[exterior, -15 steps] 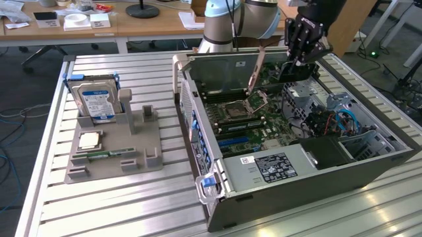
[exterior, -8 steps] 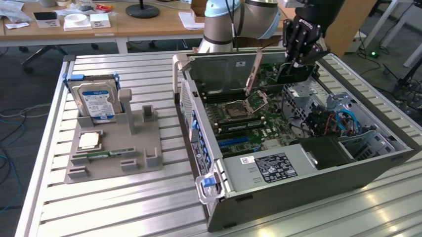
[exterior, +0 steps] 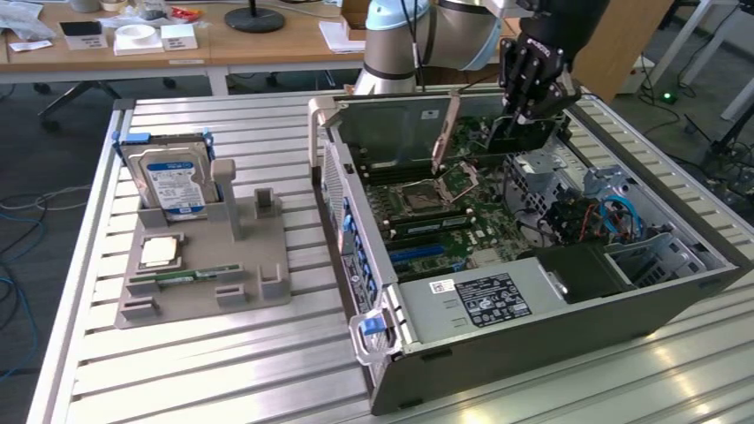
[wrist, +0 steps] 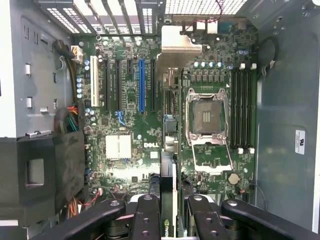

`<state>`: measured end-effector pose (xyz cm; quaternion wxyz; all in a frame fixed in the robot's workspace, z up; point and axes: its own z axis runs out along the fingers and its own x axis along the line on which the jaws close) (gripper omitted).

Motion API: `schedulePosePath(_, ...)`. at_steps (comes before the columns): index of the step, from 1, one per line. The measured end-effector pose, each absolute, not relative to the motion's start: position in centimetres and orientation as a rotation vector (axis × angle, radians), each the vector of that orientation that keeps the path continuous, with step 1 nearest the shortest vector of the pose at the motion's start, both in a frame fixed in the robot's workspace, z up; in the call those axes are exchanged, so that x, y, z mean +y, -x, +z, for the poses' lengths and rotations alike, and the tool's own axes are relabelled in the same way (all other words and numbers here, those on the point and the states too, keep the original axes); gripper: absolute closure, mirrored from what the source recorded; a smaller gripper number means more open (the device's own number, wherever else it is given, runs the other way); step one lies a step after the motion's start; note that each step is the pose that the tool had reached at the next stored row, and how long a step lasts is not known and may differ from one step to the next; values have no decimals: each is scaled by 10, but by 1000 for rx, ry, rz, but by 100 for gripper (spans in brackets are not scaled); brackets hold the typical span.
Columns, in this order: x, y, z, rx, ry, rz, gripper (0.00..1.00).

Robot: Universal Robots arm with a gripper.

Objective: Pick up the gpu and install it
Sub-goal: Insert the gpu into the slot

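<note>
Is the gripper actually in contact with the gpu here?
Touching. The wrist view shows the gripper shut on the gpu, its fingers pressed against both sides with no gap.

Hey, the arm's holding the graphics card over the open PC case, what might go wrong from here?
1. The gripper holds the gpu above the motherboard. In the wrist view the card's edge sits to one side of the blue PCIe slot, so it might come down on nearby components instead.
2. The CPU socket lies open with its retention frame flipped up, so a drifting card could strike it.
</note>
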<state>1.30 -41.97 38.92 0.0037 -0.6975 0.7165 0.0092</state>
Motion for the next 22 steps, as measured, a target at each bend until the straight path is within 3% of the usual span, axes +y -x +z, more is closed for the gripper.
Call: schedulePosePath(22,-425,-7,369,2246,2186,29,74)
